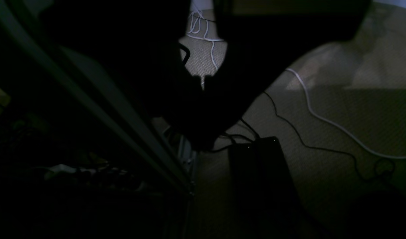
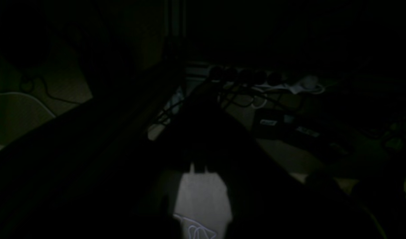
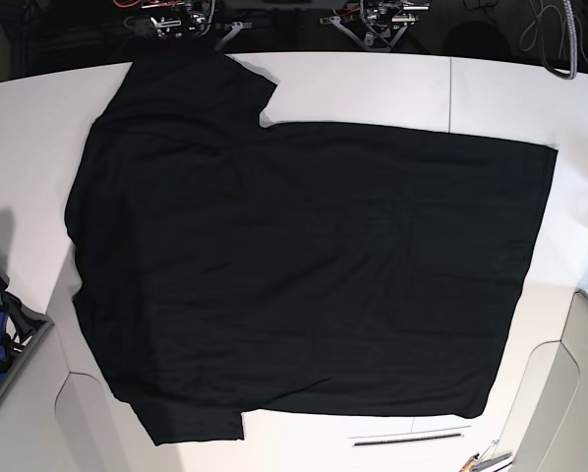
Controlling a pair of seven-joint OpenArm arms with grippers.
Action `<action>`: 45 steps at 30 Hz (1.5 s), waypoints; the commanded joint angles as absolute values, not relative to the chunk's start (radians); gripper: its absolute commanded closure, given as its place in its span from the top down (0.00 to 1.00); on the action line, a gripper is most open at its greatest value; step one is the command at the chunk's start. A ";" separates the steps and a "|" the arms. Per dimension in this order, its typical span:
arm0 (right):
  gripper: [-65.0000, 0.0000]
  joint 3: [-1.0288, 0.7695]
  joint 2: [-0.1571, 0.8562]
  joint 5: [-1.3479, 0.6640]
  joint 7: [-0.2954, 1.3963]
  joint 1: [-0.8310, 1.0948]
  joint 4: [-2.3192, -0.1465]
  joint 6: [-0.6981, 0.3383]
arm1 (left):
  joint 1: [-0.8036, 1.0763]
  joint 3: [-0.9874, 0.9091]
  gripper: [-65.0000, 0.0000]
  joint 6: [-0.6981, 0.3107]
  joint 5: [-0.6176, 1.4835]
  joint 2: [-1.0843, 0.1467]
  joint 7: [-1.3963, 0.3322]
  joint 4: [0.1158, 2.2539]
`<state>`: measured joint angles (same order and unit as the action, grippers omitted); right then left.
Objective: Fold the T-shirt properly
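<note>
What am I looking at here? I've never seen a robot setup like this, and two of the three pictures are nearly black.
This is a two-armed robot meant to fold clothes. The bright picture comes from a fixed camera looking down on a white table. A black T-shirt lies spread flat on it, plain side up, sleeves toward the left of that picture. Neither arm reaches over the table there. The two dark pictures come from cameras on the arms' wrists. They seem to point down beside the table, at a carpeted floor with loose cables and a black box. Both grippers are shut, and nothing shows them holding anything.
</note>
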<state>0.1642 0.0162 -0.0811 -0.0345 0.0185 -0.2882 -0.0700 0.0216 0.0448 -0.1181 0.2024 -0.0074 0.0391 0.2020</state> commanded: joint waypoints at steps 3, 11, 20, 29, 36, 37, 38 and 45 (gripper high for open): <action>0.00 0.163 0.017 -0.078 -0.048 0.012 -0.297 -0.067 | 0.020 0.046 0.00 -0.124 0.205 -0.003 0.048 0.207; 0.00 0.163 0.017 -0.078 -0.048 0.012 -0.297 -0.067 | 0.020 0.046 0.00 -0.124 0.205 -0.003 0.048 0.207; 0.00 0.163 0.018 -0.078 -0.049 0.012 -0.298 -0.067 | 0.020 0.046 0.00 -0.124 0.205 -0.003 0.048 0.207; 0.00 0.163 0.070 -0.075 -0.060 0.123 -0.451 -0.067 | 0.074 0.046 0.00 -0.124 0.205 -0.009 0.086 0.259; 0.00 0.163 0.141 -0.075 -0.060 0.255 -0.613 -0.067 | 0.210 0.046 0.00 -0.125 0.205 -0.064 0.086 0.423; 0.00 0.163 0.154 -0.075 -0.060 0.274 -0.634 -0.067 | 0.233 0.046 0.00 -0.125 0.205 -0.073 0.086 0.453; 0.00 0.163 0.165 -0.075 -0.060 0.292 -0.654 -0.067 | 0.255 0.046 0.00 -0.125 0.205 -0.085 0.086 0.484; 0.00 0.163 0.219 -0.075 -0.060 0.422 -0.830 -0.067 | 0.422 0.046 0.00 -0.125 0.206 -0.177 0.086 0.701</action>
